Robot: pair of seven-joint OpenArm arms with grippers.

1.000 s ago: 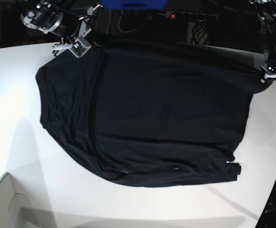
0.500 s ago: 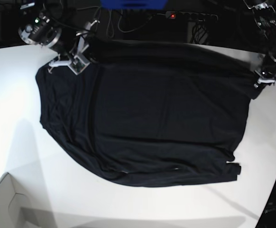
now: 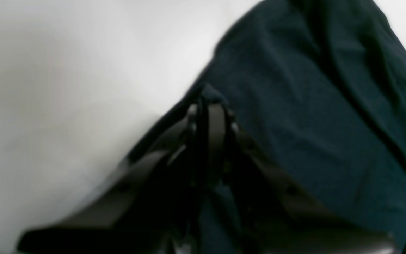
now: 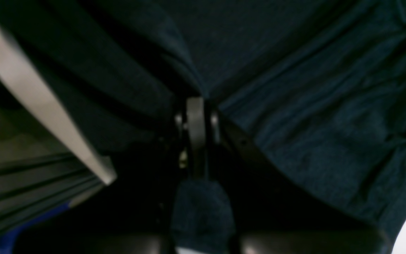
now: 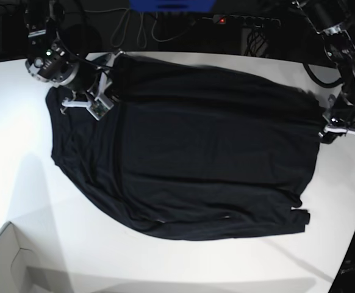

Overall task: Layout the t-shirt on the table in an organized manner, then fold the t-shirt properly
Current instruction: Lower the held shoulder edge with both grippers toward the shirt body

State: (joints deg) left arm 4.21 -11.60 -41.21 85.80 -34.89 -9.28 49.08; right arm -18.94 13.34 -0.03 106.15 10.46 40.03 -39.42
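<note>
The black t-shirt [image 5: 196,152] lies spread over the white table [image 5: 19,171], its far edge drawn taut between both grippers. My right gripper [image 5: 104,93] is at the shirt's far left corner; in the right wrist view it [image 4: 197,100] is shut on a fold of the t-shirt [image 4: 294,106]. My left gripper [image 5: 327,125] is at the far right corner; in the left wrist view it [image 3: 206,106] is shut on the edge of the t-shirt [image 3: 312,106], well above the table [image 3: 65,88]. A sleeve cuff [image 5: 299,218] pokes out at the near right.
A white box corner [image 5: 7,262] sits at the near left. Behind the table's far edge are a power strip [image 5: 244,21], cables and a blue object [image 5: 171,5]. The table's curved edge [image 5: 354,244] runs close by on the right.
Both grippers have moved toward the near side of the table, dragging the shirt's far edge with them. That edge now hangs further over the table.
</note>
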